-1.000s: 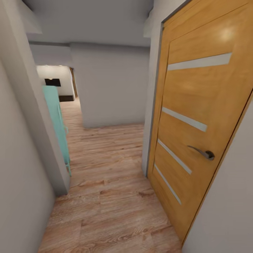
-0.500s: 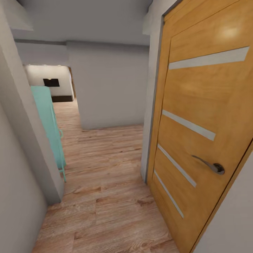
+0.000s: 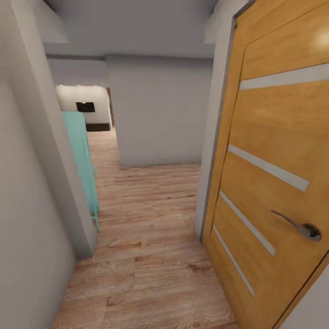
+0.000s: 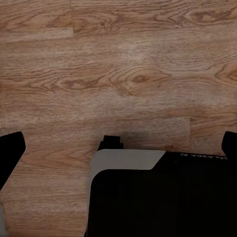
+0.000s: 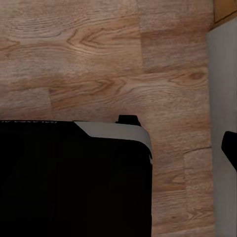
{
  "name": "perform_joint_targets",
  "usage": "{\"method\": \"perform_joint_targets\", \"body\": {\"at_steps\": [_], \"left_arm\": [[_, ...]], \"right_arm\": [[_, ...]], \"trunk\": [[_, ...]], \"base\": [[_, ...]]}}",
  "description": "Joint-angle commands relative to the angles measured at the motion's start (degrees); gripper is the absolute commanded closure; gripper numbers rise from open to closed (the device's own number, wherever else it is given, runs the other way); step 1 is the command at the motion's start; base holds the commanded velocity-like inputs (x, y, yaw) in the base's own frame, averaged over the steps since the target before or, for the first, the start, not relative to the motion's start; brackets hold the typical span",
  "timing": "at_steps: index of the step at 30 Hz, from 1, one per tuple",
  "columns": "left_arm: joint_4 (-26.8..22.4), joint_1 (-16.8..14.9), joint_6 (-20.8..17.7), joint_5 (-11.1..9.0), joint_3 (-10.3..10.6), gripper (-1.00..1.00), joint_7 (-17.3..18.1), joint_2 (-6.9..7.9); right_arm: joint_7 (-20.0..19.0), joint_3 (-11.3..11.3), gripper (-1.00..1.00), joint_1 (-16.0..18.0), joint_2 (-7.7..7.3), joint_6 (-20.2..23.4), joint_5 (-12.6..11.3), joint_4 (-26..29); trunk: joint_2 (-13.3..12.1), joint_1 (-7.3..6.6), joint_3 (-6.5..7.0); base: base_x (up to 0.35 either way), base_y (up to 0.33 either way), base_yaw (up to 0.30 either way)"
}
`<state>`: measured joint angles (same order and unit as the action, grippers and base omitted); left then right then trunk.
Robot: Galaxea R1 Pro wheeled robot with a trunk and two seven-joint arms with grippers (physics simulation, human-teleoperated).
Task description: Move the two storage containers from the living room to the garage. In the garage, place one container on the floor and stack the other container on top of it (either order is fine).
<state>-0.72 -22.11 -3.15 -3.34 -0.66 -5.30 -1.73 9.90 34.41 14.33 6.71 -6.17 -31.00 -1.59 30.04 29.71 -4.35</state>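
View panned left | wooden door [image 3: 278,183] shifted right | pincer states: cannot tell

Even soft light; glare on door [image 3: 283,137]; edges stretched, renders slightly blurred.

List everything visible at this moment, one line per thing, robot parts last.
Wooden door: one, orange-brown with pale horizontal strips, at the right of the head view.
Door handle: one, metallic grey lever, low on the door.
Plank floor: light wood, running down the corridor; also below both wrist cameras.
Walls: light grey, both sides and ahead.
Teal panel: one, behind the left wall's corner.
Black screen: one, on the far room's white wall.
Robot base: black with a pale corner, in both wrist views.
Finger tips: black, at the wrist views' edges.
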Motion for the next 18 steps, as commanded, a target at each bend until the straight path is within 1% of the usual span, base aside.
{"method": "perform_joint_targets", "body": {"at_steps": [1, 13, 15, 18], "left_arm": [[-0.07, -0.04, -0.3, -0.35, -0.02, -1.0, -0.18, -0.02], [-0.04, -0.04, -0.28, -0.31, -0.01, -1.0, -0.16, 0.04], [-0.06, -0.04, -0.28, -0.24, -0.02, -1.0, -0.2, 0.23], [-0.07, -0.04, -0.28, -0.26, -0.08, -1.0, -0.43, 0.51]], "right_arm": [[0.03, 0.48, -1.0, 0.07, 0.05, -0.32, -0.52, -0.17], [0.11, 0.48, -1.0, 0.08, -0.01, -0.26, -0.55, -0.17], [0.11, 0.48, -1.0, 0.08, -0.02, -0.25, -0.55, -0.17], [0.12, 0.48, -1.0, 0.08, -0.03, -0.25, -0.55, -0.17]], "trunk": [[0.1, 0.02, -0.11], [0.1, 0.02, -0.11], [0.1, 0.02, -0.11], [0.1, 0.02, -0.11]], "base": [[0.001, 0.0, 0.273], [0.0, 0.0, 0.275], [0.0, 0.0, 0.183], [0.0, 0.0, 0.056]]}}
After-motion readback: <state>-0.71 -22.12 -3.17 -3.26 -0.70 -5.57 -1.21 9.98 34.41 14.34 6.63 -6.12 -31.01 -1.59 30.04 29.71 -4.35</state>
